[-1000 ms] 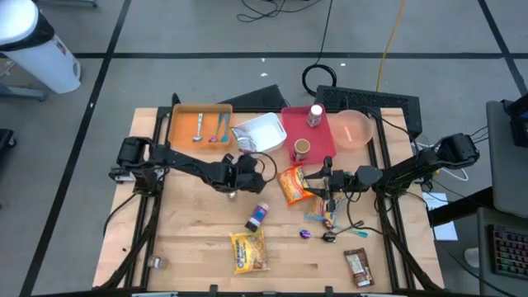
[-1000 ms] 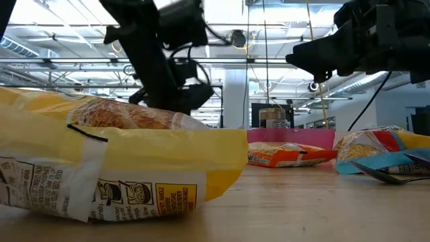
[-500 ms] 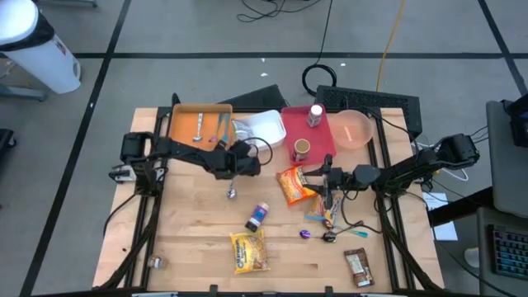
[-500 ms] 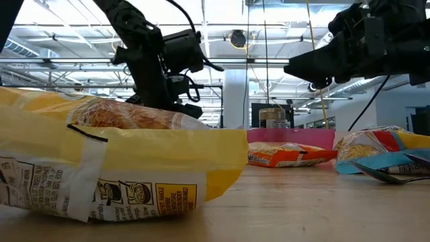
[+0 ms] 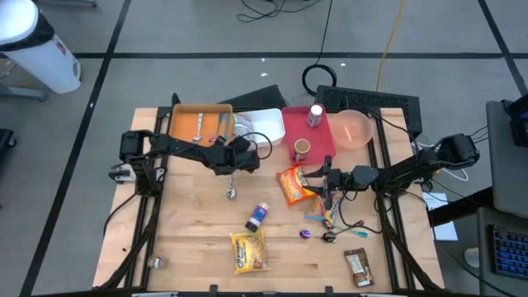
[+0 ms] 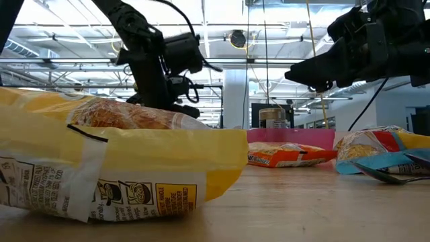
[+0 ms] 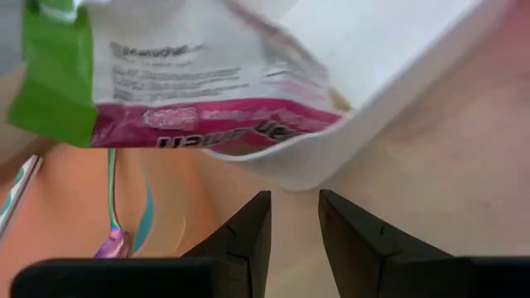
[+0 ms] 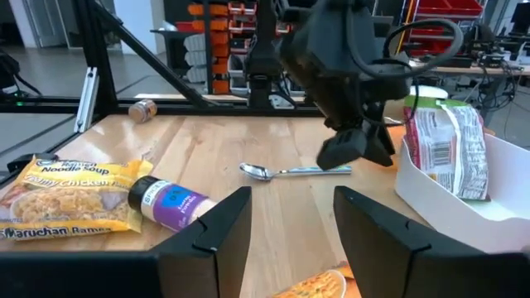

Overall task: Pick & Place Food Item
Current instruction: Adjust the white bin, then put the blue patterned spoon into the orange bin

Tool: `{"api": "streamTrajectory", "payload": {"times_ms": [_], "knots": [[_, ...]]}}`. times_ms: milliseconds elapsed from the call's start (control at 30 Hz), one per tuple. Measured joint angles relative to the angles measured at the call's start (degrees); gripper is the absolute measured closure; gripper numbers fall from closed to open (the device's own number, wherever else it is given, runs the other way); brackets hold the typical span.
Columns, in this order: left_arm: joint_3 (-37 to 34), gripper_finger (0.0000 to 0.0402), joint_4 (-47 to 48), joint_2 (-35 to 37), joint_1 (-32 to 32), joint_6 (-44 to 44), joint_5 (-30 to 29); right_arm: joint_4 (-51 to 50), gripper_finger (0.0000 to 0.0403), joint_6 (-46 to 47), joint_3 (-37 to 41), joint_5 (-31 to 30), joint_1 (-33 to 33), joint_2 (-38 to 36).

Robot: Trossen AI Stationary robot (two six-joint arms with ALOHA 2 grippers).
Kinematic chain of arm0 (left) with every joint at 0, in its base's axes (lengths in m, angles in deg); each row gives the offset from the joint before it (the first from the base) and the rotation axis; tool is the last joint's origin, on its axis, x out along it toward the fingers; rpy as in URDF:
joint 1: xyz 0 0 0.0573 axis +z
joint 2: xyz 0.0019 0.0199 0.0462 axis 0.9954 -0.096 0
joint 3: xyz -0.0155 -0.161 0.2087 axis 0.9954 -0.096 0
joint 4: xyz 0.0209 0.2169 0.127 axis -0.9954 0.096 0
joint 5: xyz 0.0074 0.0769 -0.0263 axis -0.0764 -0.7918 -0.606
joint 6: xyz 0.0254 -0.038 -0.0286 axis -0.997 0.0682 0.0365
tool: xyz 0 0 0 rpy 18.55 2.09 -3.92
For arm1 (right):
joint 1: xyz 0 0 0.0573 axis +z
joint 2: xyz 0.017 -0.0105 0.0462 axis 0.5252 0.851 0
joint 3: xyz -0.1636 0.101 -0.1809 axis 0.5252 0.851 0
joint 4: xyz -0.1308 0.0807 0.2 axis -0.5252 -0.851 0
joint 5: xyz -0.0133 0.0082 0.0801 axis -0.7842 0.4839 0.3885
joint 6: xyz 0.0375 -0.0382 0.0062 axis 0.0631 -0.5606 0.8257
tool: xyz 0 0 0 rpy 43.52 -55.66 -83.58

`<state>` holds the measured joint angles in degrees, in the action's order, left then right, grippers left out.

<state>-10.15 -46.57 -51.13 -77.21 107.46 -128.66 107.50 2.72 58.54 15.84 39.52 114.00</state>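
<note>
Two dark arms, matte black links, slim tubular segments joined by bulkier rounded joint housings. Left arm (image 5: 177, 151): boxy black base block at 9 o'clock table edge, thin black cable looped beside wrist. Right arm (image 5: 404, 169): base block at 3 o'clock edge, loose black cables trailing near it. Left gripper (image 7: 294, 236): two flat black fingers, tapered wedge tips, squared black bar behind. Right gripper (image 8: 290, 228): broader black fingers, angular bevelled faces, glossy edges.
</note>
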Motion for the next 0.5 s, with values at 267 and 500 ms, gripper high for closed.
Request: {"api": "streamTrajectory", "payload": {"times_ms": [267, 500], "knots": [[0.0, 0.0291, 3.8, 10.3, -7.0, -2.7, 2.6, 0.7, 0.0239, 8.2, 0.0, 0.1, 0.0, 0.0], [0.0, 0.0291, 9.8, 23.6, -18.9, -2.5, 7.0, 3.0, 0.0238, 14.6, 0.0, 0.2, 0.4, 0.0]]}}
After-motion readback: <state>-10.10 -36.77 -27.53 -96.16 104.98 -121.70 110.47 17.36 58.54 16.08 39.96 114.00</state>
